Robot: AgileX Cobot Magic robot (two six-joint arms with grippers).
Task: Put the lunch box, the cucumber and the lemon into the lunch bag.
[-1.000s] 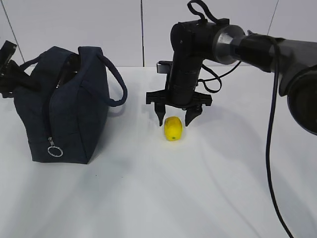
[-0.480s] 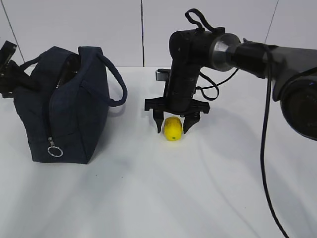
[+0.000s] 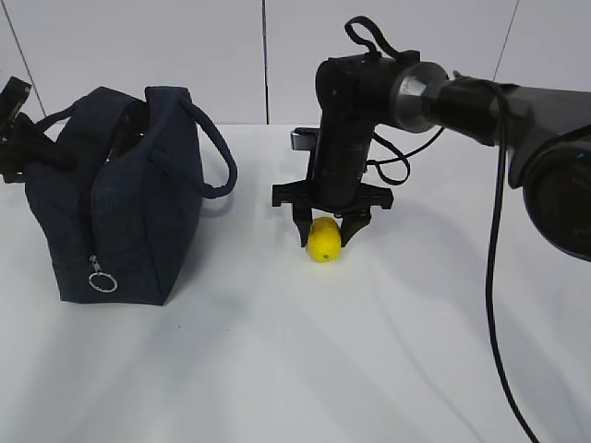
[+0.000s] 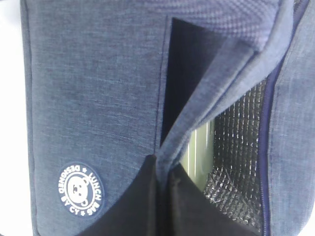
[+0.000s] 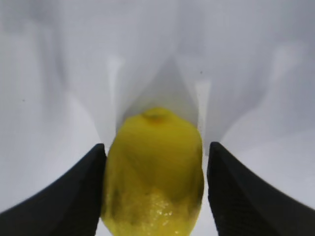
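Table (image 3: 388, 369): white, bare apart from the items below.

Lunch bag (image 3: 115, 198): stands upright at the left of the exterior view, top zipper undone, mouth gaping. Position unchanged over the last second. In the left wrist view a pale green edge shows inside against the silver lining (image 4: 236, 137), which I judge to be the lunch box (image 4: 197, 147) already stowed. The cucumber cannot be seen in any view; whether it is inside cannot be confirmed.

Left gripper (image 4: 162, 196): jaws pressed together on the fabric lip of the bag beside the opening, holding the mouth apart. No change noted.

Right gripper (image 3: 325, 231): this is where the change lies. A second ago it hung above the lemon with jaws spread wide; it has since come down so the fingertips straddle the fruit, and the jaws have begun drawing in. In the right wrist view one finger (image 5: 74, 196) sits against the lemon's flank while the other shows a thin gap. Jaws partly open, closing; a firm grip is not yet evident.

Lemon (image 3: 323, 240): resting on the table, well right of the bag, between the right fingers, not lifted.

Assessment: the pick of the lemon is under way; lift and transfer to the open bag remain
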